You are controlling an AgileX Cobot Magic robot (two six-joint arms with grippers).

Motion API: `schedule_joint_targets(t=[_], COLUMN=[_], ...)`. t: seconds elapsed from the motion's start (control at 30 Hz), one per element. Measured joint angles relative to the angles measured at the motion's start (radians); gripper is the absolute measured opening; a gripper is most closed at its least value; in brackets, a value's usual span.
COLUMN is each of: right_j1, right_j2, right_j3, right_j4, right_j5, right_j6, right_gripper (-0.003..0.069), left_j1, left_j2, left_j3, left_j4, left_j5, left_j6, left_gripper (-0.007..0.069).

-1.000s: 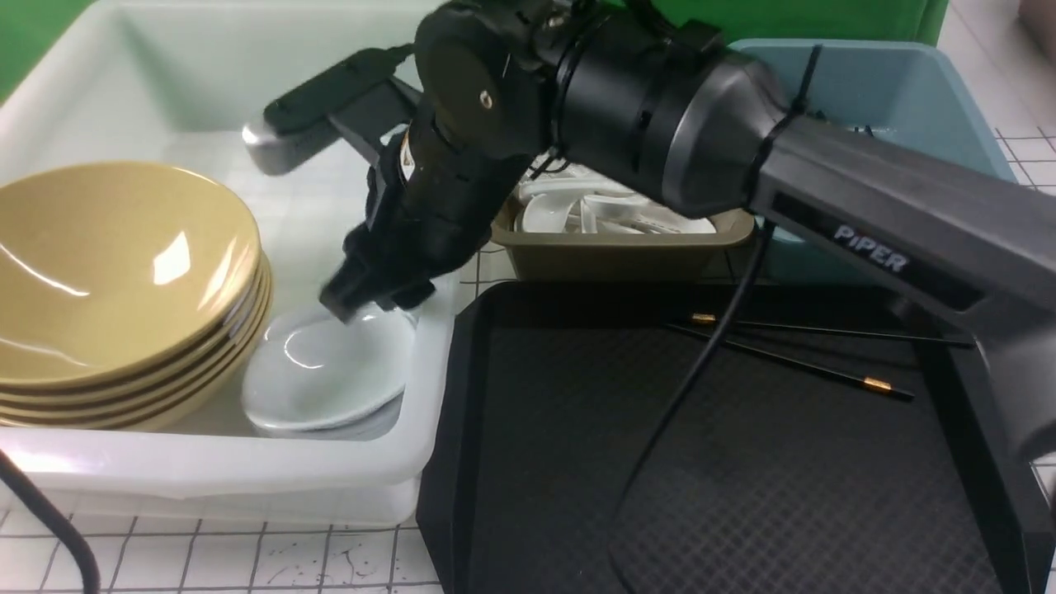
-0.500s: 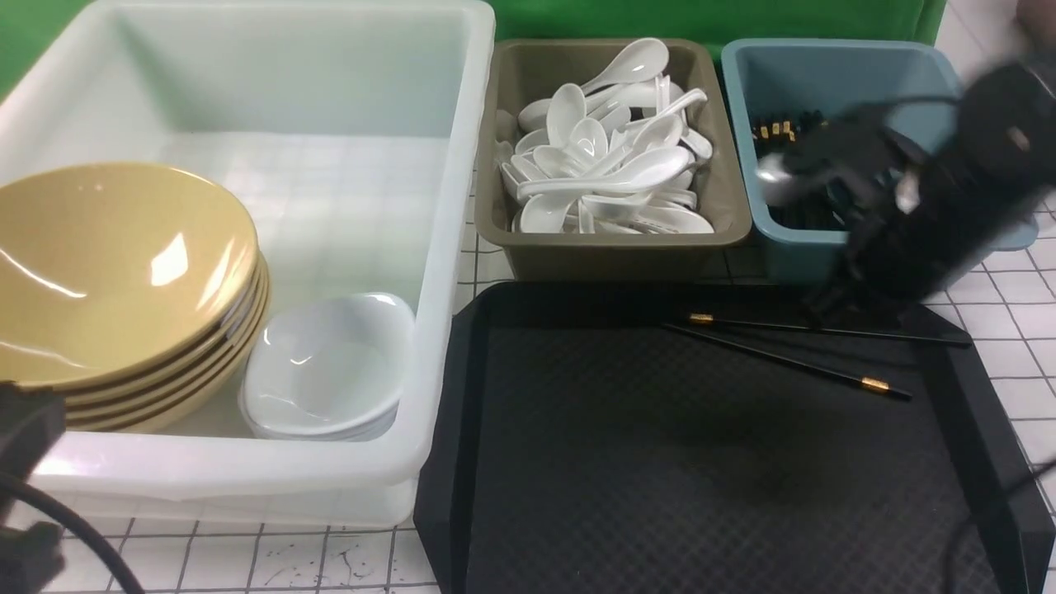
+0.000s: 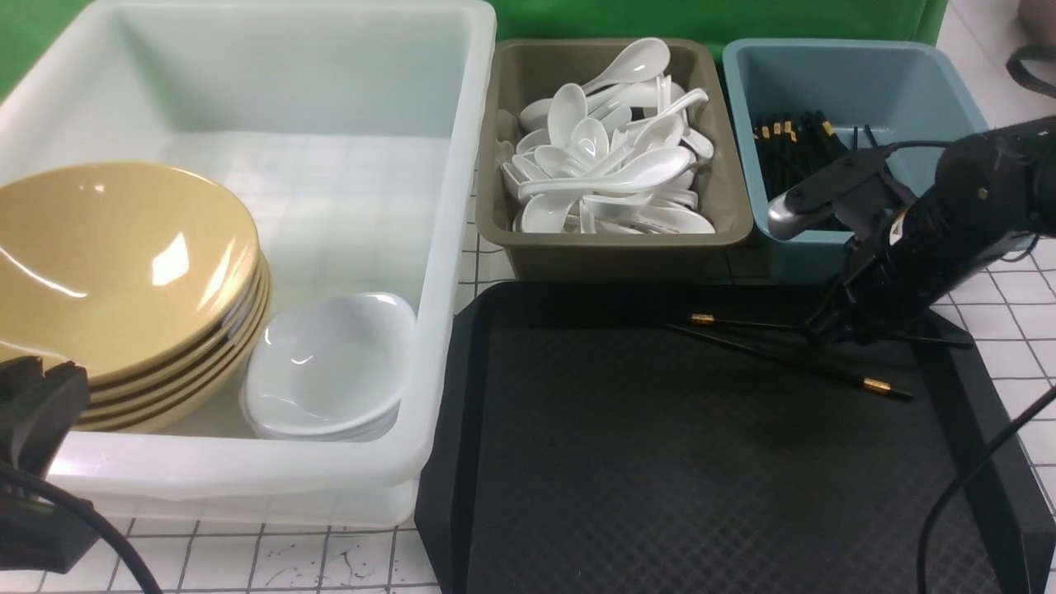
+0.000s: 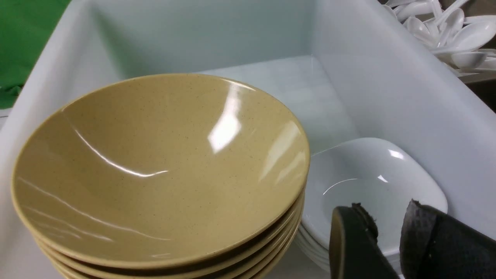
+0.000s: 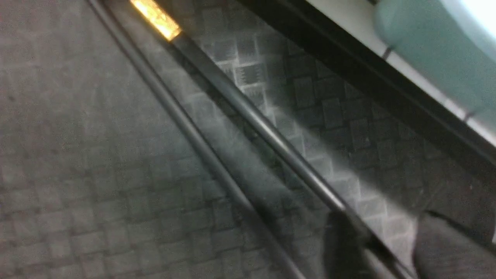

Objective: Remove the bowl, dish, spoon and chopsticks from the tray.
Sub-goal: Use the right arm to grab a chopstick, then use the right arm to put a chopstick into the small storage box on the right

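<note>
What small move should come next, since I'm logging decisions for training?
Probably ease the right pincer shut on the chopstick at its fingers: in the right wrist view its jaws stand open, apparently one either side of that stick. Both sticks lie on the tray, so they remain to be cleared.

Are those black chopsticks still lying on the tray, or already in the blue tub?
On the tray: the two chopsticks lie spread over its far right part, in front of the blue tub.
</note>
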Motion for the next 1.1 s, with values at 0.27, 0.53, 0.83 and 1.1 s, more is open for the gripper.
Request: schedule_joint_targets(t=[0.27,0.53,0.83,1.1], right_j1=[0.0,0.011,0.156,0.052], right_j2=[0.052,0.064,-0.148,-0.286], right_j3=[-0.017,-0.019,-0.017,-0.018], right_j4=[-0.015,-0.011,0.033,0.036], right_j5=[0.024,0.114,0.316,-0.224], right_j6=[-0.119,-0.193,-0.299,-0.119], right_gripper=[0.0414,0.0106,0.0066,0.0066], left_j1=[0.0,0.0,0.0,0.0], left_j2=[0.0,0.0,0.0,0.0], left_j3=[0.0,0.0,0.0,0.0], left_j4=[0.0,0.0,0.0,0.0], left_j5=[-0.001,-0.001,-0.001,-0.007], left_j6=[0.0,0.0,0.0,0.0], left_gripper=[0.0143,0.0143,0.0143,0.0143])
